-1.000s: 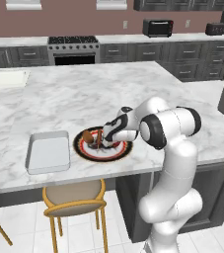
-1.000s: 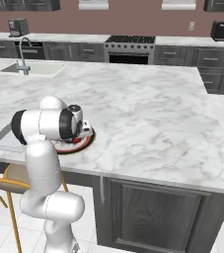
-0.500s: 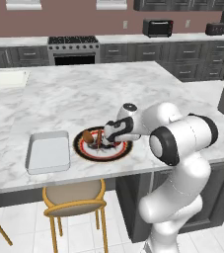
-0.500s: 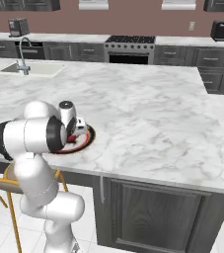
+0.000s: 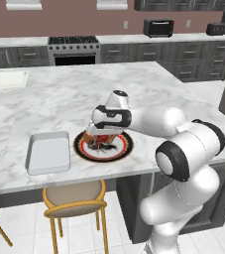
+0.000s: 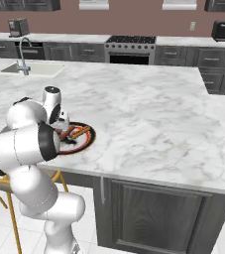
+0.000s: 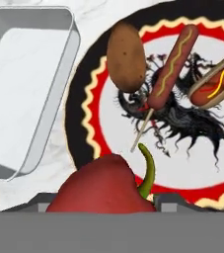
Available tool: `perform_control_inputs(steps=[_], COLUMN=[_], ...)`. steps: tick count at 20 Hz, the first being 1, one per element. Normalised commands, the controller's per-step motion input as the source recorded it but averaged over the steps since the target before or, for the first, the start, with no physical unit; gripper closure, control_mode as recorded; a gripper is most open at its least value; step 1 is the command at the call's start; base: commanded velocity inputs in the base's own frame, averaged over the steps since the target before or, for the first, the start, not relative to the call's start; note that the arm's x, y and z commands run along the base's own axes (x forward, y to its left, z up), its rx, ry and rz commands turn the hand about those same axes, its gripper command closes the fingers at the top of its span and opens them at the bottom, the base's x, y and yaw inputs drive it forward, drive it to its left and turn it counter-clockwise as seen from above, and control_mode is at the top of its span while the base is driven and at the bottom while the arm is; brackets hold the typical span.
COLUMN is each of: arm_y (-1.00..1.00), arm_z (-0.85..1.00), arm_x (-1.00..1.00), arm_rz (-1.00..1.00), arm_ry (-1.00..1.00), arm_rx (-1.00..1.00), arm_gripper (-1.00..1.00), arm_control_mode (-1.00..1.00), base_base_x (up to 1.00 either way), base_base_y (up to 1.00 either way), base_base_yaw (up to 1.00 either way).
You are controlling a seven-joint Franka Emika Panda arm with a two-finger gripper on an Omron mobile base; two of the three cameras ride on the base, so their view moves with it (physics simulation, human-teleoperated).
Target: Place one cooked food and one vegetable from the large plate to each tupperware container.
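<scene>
The large plate (image 5: 126, 147) lies near the counter's front edge, black-rimmed with a white centre (image 7: 182, 148). On it are a brown potato (image 7: 126, 57), a corn dog on a stick (image 7: 172, 66) and a hot dog in a bun (image 7: 217, 81). My gripper (image 5: 100, 134) hangs just over the plate's left part, shut on a red bell pepper (image 7: 101, 188) with a green stem. One tupperware container (image 5: 47, 151) sits empty right beside the plate on its left, and its rim (image 7: 59, 99) is close to the pepper. From the right base camera my arm hides most of the gripper (image 6: 62, 126).
A wooden chair (image 5: 74, 198) stands under the counter's front edge below the container. A sink (image 5: 5, 79) is set into the counter at far left. The stove (image 5: 74, 49) and a toaster oven (image 5: 158, 27) line the back wall.
My arm's elbow has swung forward and to the right. The gripper has shifted a little left over the plate with the pepper in it.
</scene>
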Motion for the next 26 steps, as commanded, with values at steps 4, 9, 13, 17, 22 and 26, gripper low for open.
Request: perform_control_inputs(steps=[4,9,13,17,22,26], arm_y=[1.00,1.00,1.00,1.00,0.94,0.51], arm_z=[0.06,-0.01,-0.22,-0.20,-0.11,-0.07], arm_x=[-0.01,0.04,0.29,0.31,0.30,0.27], arm_rz=[-0.12,-0.15,-0.19,-0.18,-0.15,-0.08], arm_ry=[0.01,0.00,0.00,0.06,0.07,0.08], arm_rx=[0.04,-0.03,-0.08,-0.09,-0.09,-0.02], arm_gripper=[1.00,1.00,1.00,1.00,1.00,1.00], arm_control_mode=[-1.00,-1.00,-1.00,-1.00,-1.00,-1.00], base_base_x=[0.00,0.00,0.00,0.00,0.00,0.00], base_base_y=[0.00,0.00,0.00,0.00,0.00,0.00], base_base_yaw=[0.00,0.00,0.00,0.00,0.00,0.00])
